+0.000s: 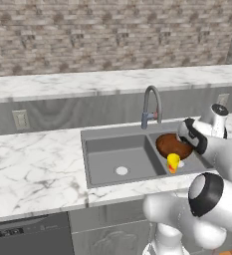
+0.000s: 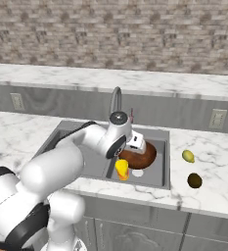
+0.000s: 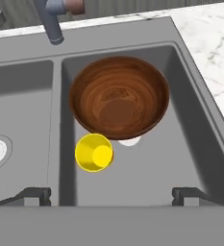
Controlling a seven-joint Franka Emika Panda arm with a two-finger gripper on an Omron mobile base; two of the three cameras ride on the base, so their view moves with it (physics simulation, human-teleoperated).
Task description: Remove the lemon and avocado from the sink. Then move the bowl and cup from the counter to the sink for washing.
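Yellow cup [image 3: 94,153] and wooden bowl [image 3: 119,98] stand touching in the right basin of the sink [image 3: 22,79]; lemon [image 2: 188,156] and avocado [image 2: 194,180] lie on the right counter. Our gripper [image 3: 111,194] hangs above, jaws wide and empty. We judge a careless retreat could tip the cup.

Partly hidden: bowl [image 1: 171,144], far side behind the arm in the left base view; right-basin drain [image 3: 129,141], mostly under the bowl; faucet [image 3: 53,17], cut off by the hand view's top edge.
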